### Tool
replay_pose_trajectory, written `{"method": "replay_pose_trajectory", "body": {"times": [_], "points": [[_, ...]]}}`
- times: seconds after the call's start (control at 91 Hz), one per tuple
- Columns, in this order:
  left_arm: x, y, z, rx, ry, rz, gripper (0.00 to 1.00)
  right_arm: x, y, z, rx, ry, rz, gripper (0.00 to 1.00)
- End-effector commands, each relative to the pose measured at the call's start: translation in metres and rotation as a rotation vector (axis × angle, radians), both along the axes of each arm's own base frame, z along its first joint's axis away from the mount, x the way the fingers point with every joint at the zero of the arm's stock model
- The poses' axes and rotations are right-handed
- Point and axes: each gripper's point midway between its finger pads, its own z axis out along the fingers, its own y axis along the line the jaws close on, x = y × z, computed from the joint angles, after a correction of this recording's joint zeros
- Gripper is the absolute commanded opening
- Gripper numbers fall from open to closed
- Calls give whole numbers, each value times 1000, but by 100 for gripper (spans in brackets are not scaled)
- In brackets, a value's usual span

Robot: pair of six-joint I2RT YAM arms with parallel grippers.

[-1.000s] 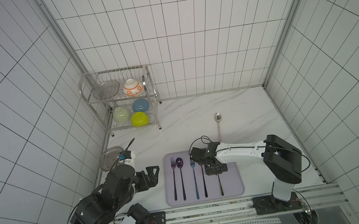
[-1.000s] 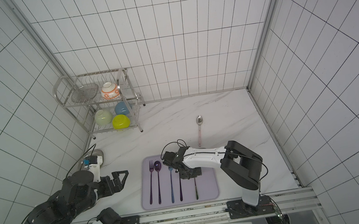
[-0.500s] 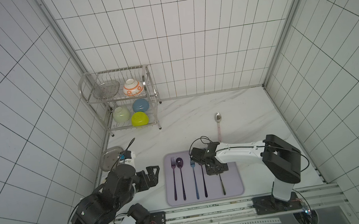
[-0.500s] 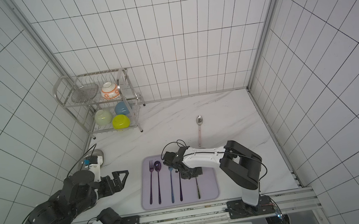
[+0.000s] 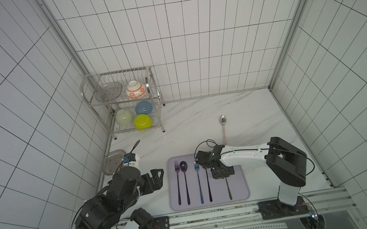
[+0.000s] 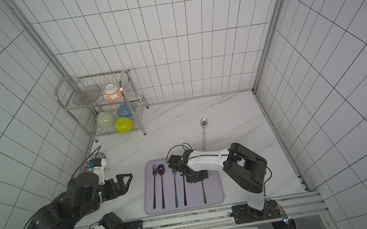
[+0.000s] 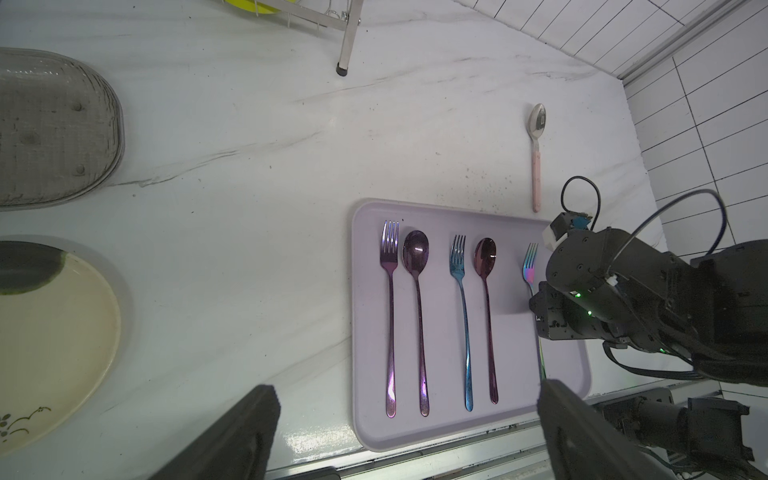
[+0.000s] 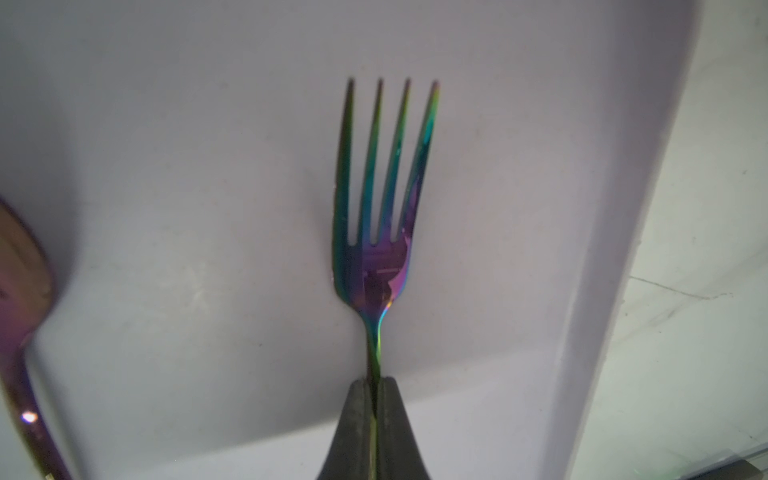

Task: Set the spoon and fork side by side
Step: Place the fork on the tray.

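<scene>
1. The right hand (image 8: 374,386) is seen pressed together on the thin handle of the rainbow fork (image 8: 376,257), just below its neck; the dark fingers (image 8: 353,415) are shown pinching it from both sides.
2. The rainbow fork is placed over the right part of the lilac tray (image 5: 240,185), with its tines pointed toward the back wall. Whether it rests on the tray or is raised just clear of it cannot be told.
3. In the left wrist view, four other pieces are seen laid in a row on the tray: a purple fork (image 7: 390,291), a purple spoon (image 7: 415,253) just beside it, a blue fork (image 7: 458,257) and a rose spoon (image 7: 485,255) just beside that.
4. The rainbow fork is found to the right of the rose spoon, parallel to it but apart.
5. A pink-handled spoon (image 5: 223,126) is left on the bench beyond the tray's far edge, bowl toward the wall.
6. The left hand (image 5: 157,179) is held fully spread above the bench, left of the tray, with nothing between its fingers.
7. A dish rack (image 5: 123,99) holding bowls is stood in the far left corner.
</scene>
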Motion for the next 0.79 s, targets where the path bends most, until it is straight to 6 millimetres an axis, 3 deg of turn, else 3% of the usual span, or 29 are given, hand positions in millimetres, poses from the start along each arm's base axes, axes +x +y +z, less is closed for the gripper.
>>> {"method": "replay_pose_trajectory", "body": {"times": [0.0, 0.176, 0.462, 0.659, 0.78], "points": [[4, -1, 0, -9, -11, 11, 98, -4, -10, -7, -37, 29, -3, 12], [5, -2, 0, -11, -9, 15, 98, -1, -9, 8, -30, 10, 20, 23], [11, -7, -6, -8, 3, 19, 98, 24, -22, 64, 78, -68, 8, 34], [19, -18, -14, -12, 23, 10, 98, 76, -53, 87, 159, -74, -43, 43], [27, -25, -18, 0, 40, 8, 98, 125, -67, 88, 218, -53, -81, 45]]}}
